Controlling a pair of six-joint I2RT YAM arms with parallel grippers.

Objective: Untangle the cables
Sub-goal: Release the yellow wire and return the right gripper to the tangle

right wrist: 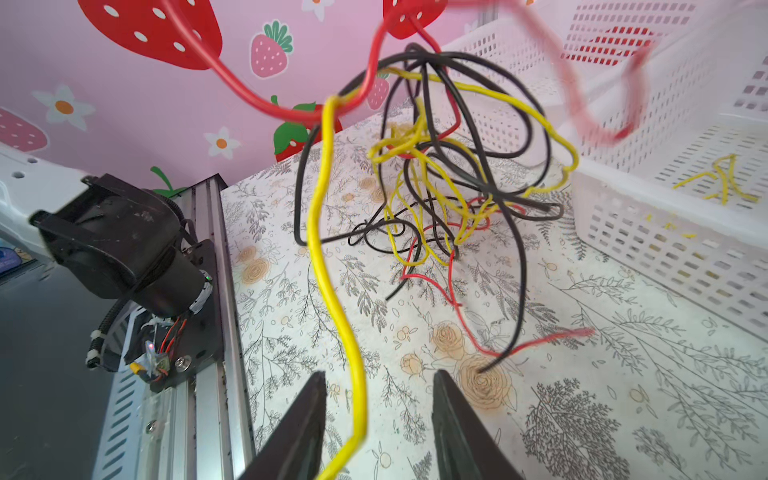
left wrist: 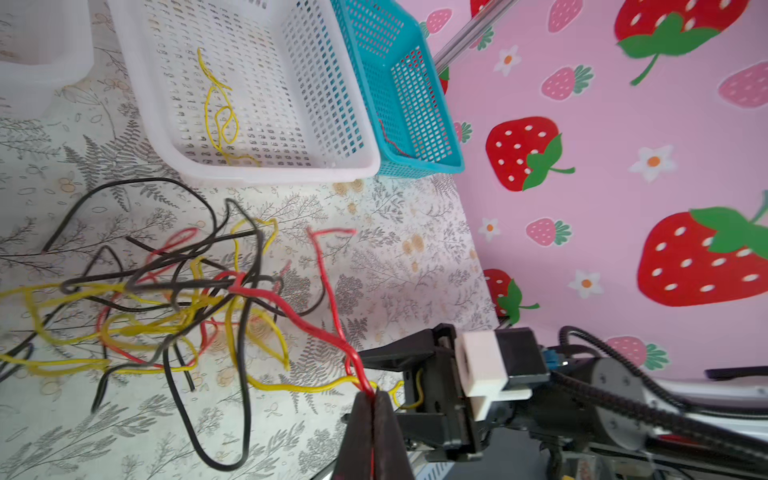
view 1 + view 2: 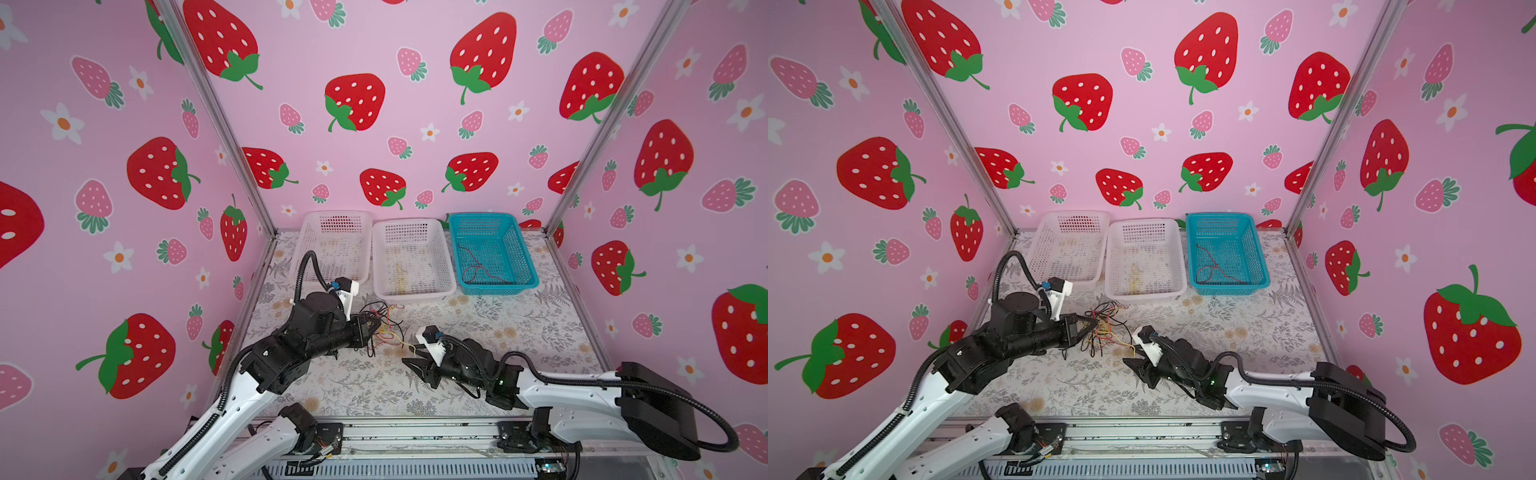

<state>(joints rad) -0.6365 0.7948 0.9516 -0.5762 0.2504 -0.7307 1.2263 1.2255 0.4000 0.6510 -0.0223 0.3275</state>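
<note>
Cables [image 3: 386, 326] are mostly one black, yellow and red knot on the desk [image 3: 498, 340], between the two arms and just in front of the baskets

Nearest: right arm [image 3: 582, 386] low over the desk, right jaws about half spread. A yellow strand [image 1: 321, 166] runs loose between them, not pinched as far as the right wrist view shows

Next out: left arm [image 3: 249, 386], left jaws fully closed and clamped on a red strand [image 2: 353, 361] right at the tips. That strand leads back into the knot. The yellow one crosses it just beside the tips. Part of the knot hangs up off the desk, black loops trailing down onto it

Far side: three baskets in a row by the back wall. Left white basket [image 3: 336, 214], nothing I can make out inside. Middle white basket [image 3: 415, 294] holds a loose yellow cable [image 3: 400, 279]. Blue basket [image 3: 498, 289] holds a red cable [image 3: 478, 267]

Step, my read: working one strand out of the knot, left anchoring red, right lined up on yellow. Colour sorting looks begun, with most of the job left

Next move likely calls for the right jaws to close on the yellow strand and draw it away from the left jaws, slowly, since it crosses red and several black loops. Risk is the whole knot dragging along instead of the strand slipping free
</note>
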